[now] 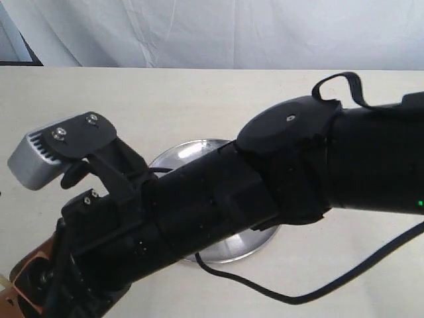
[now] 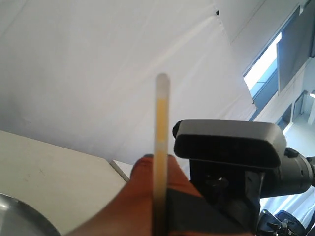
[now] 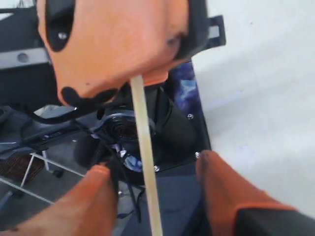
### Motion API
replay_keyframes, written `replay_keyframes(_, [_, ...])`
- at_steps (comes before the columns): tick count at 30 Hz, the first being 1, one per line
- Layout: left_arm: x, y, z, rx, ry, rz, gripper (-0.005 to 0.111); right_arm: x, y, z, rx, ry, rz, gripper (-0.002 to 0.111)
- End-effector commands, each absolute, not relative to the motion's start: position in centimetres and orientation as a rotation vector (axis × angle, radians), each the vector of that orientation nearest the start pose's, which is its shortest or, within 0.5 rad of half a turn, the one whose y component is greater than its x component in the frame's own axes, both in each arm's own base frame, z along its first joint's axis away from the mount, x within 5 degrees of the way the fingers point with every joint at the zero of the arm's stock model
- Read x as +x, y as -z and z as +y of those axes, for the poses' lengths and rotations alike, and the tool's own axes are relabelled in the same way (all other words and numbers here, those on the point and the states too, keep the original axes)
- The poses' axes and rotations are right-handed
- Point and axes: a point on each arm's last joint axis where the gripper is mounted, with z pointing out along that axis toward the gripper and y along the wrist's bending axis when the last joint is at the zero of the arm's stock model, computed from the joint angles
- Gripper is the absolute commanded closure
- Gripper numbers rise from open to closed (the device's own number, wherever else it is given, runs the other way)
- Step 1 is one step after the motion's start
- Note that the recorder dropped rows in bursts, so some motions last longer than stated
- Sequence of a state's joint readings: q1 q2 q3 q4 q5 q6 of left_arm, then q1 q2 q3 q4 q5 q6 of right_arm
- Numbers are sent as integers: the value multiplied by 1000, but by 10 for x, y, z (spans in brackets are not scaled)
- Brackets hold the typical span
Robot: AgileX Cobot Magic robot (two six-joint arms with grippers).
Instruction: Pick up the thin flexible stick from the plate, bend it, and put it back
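The thin flexible stick (image 2: 161, 123) stands straight up out of my left gripper (image 2: 156, 161), which is shut on it between its orange fingers. In the right wrist view the same stick (image 3: 142, 147) hangs from the left gripper (image 3: 132, 78) and passes between the spread fingers of my right gripper (image 3: 153, 163), which is open and not touching it. The plate (image 1: 232, 250) lies on the table, mostly hidden behind the right arm (image 1: 265, 192). Both grippers meet at the lower left of the exterior view, where only orange fingers (image 1: 30, 281) show.
The right arm reaches across the middle, well over to the left side. Its wrist camera housing (image 1: 59, 149) sits high beside the left gripper and also fills part of the left wrist view (image 2: 229, 142). A black cable (image 1: 318, 291) trails over the pale table (image 1: 199, 99).
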State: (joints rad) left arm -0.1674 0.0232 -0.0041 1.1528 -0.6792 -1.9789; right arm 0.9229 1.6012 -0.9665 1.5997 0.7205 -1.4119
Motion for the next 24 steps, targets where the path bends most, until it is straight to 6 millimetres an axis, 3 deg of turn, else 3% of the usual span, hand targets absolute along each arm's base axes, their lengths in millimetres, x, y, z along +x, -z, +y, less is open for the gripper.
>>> replay_keyframes(1, [26, -237, -58, 83, 1315, 1361, 106, 148, -259, 304, -1253, -1487, 1894, 83])
replay_keyframes(3, [26, -236, -58, 100, 1296, 1367, 106, 145, -261, 305, -1263, -1534, 1879, 106])
replay_keyframes(4, [26, -235, -59, 121, 1274, 1381, 106, 143, -263, 305, -1260, -1578, 1874, 108])
replay_keyframes(9, [26, -226, -62, 240, 1164, 1454, 106, 133, -274, 303, -1283, -1744, 1802, 108])
replay_keyframes(16, [26, -221, -63, 303, 1089, 1496, 106, 128, -288, 297, -1297, -1761, 1742, 108])
replay_keyframes(19, [26, -220, -63, 291, 1097, 1508, 106, 128, -293, 295, -1290, -1715, 1731, 108])
replay_keyframes(24, [26, -226, -62, 211, 1185, 1465, 106, 135, -286, 294, -1296, -1547, 1796, 108])
